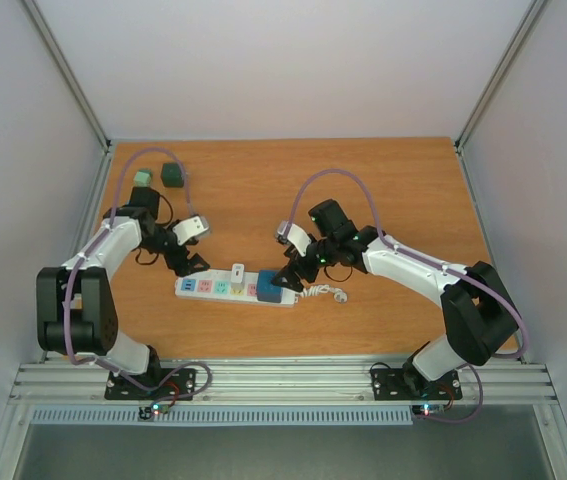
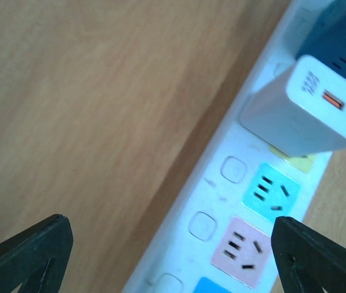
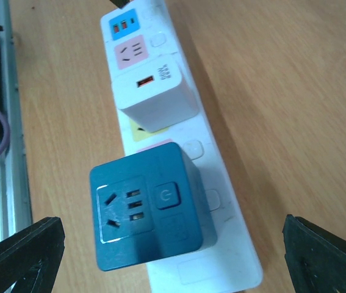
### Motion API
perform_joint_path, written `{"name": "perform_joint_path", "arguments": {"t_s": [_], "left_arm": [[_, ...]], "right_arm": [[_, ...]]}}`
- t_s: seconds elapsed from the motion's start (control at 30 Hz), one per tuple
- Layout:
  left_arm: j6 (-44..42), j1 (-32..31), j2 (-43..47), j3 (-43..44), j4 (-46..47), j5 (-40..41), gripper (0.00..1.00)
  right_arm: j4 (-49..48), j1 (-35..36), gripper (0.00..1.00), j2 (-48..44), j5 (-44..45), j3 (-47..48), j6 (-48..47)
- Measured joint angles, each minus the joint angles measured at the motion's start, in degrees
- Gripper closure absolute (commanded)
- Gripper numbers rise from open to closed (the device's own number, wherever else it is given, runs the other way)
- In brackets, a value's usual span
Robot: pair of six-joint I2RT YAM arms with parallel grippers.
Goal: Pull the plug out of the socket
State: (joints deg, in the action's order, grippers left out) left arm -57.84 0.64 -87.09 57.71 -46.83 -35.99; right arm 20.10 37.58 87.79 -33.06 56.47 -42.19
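- The socket (image 1: 213, 288) lies flat on the worktop (image 1: 383, 180), close to the near edge and about midway along it. Its length runs roughly along that edge, and its curly cord (image 1: 325, 293) trails off the right end.
- Two things are plugged into it: a white charger (image 1: 237, 272) around the middle, and a dark blue cube adapter (image 1: 271, 287) just beside it toward the cord end. Both look fully seated in the right wrist view, so nothing is pulled off yet.
- The left jaws stand wide over the free pastel outlets, with a finger (image 2: 32, 253) at each lower corner of the left wrist view. They hold nothing, and the charger is ahead of them, not between them.
- The right jaws stand wide too, fingers (image 3: 20, 253) well apart. The blue adapter shows between them but touches neither.
- I judge this to be the approach only. Closing on a plug, steadying the strip and lifting the plug out all remain.
- Which one counts as the plug is unsettled; the right jaws' place suggests the blue adapter.
- Two green blocks (image 1: 157, 176) sit by the far left corner, well apart from the strip.
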Motion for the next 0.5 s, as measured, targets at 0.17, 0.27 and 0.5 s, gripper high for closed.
{"name": "perform_joint_path", "arguments": {"t_s": [0.17, 0.27, 0.5], "left_arm": [[-4.94, -0.04, 0.04, -3.21, -1.77, -0.13, 0.11], [-7.89, -0.04, 0.07, -4.79, -2.36, -0.24, 0.09], [-13.38, -0.13, 0.15, -8.11, -2.16, -0.66, 0.03]], "right_arm": [[0.26, 0.5, 0.02, 0.0, -2.73, -0.96, -2.4], [0.63, 1.31, 0.02, 0.13, -3.41, -1.4, -3.58], [0.94, 3.37, 0.01, 2.84, -2.64, -1.44, -5.14]]}}
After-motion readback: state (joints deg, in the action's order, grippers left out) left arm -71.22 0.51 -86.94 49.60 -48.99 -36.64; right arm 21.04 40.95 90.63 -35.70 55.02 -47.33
